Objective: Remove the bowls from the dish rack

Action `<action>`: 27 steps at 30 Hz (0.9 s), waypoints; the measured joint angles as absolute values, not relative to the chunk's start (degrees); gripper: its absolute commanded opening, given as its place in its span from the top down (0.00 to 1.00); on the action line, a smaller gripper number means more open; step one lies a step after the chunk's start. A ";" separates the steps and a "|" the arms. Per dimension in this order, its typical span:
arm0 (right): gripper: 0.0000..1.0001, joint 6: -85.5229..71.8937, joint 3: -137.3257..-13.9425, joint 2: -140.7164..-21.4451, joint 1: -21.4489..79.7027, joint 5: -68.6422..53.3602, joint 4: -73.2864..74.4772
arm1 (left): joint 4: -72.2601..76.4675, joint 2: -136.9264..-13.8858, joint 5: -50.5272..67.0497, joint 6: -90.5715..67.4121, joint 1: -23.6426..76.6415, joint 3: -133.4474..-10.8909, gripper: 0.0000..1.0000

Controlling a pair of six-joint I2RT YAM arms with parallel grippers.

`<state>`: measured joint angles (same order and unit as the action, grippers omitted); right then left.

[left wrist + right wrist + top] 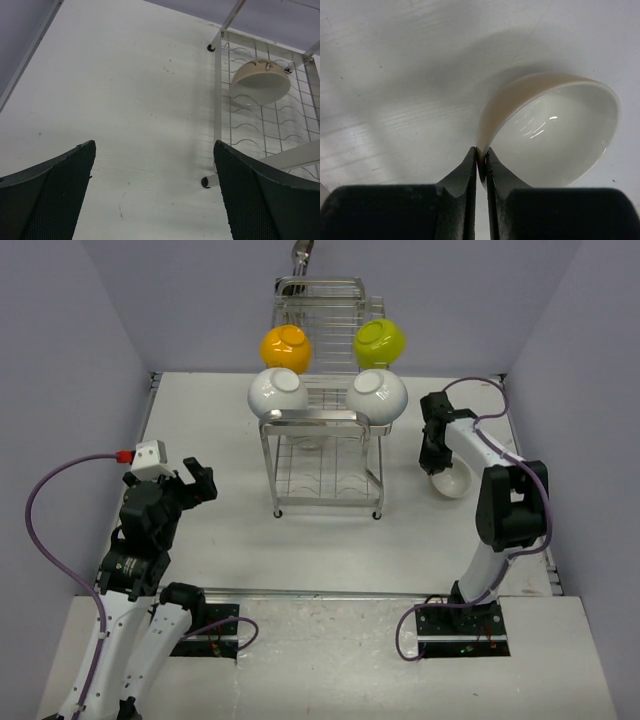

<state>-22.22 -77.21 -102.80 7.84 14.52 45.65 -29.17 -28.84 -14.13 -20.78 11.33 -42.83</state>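
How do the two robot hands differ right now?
The left hand is wide open; the right hand is pinched shut. The left hand holds nothing; the right hand grips a white bowl by its rim. The left hand sits to the left of the dish rack, the right hand to its right. Both are dark and two-fingered.

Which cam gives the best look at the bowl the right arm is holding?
Right wrist: white bowl sits right of centre, rim pinched between the fingers. Top external shows it small, partly hidden by the right arm. Left wrist misses it.
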 measured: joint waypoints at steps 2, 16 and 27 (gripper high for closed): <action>1.00 -21.78 -78.52 -104.60 8.56 15.05 45.82 | -29.17 -28.84 -14.13 -20.78 11.33 -42.83 0.00; 0.43 -20.49 -79.66 -101.80 8.99 13.37 47.11 | -29.28 -29.95 -14.15 -20.99 11.33 -42.96 0.00; 0.01 -21.98 -72.84 -69.12 8.62 5.78 41.17 | -28.36 -44.05 -3.97 -36.05 9.30 -46.81 0.00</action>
<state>-21.98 -72.84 -69.12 8.62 5.78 41.17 -28.36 -44.05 -3.97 -36.05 9.30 -46.81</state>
